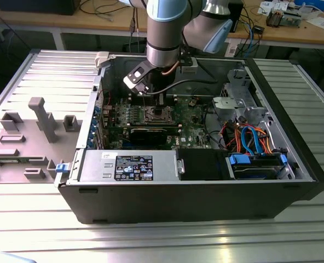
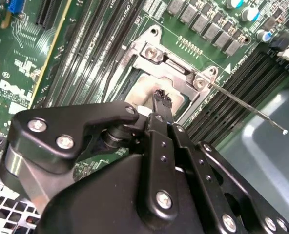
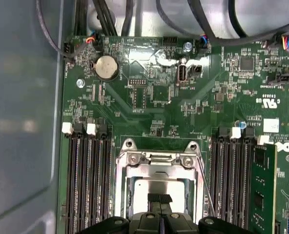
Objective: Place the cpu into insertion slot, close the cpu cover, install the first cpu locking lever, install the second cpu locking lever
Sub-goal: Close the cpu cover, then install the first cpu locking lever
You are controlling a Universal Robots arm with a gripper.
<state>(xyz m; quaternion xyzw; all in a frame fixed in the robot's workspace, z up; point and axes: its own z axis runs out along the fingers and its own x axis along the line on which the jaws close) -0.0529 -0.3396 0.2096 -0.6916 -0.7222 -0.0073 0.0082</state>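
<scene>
Silver-grey cpu (image 3: 152, 187) lies flat in the slot (image 3: 117, 185), with the gripper (image 3: 159, 199) directly above it.

We judge the cpu to be seated, its dull top showing through the window of the cover (image 3: 156, 169), which seems to lie down around it rather than stand up. The chip sits straight under the fingertips, and being square it offers no long axis to line up on. In both wrist views the jaws are pressed together with nothing pinched between them; their tips are at the cpu's top, though we cannot tell whether they touch it. A thin wire lever (image 2: 247, 107) angles out from the socket's corner over the memory slots (image 2: 232, 92), not latched. Around all this are the green board (image 3: 149, 112) and the open case (image 1: 206, 192).
</scene>
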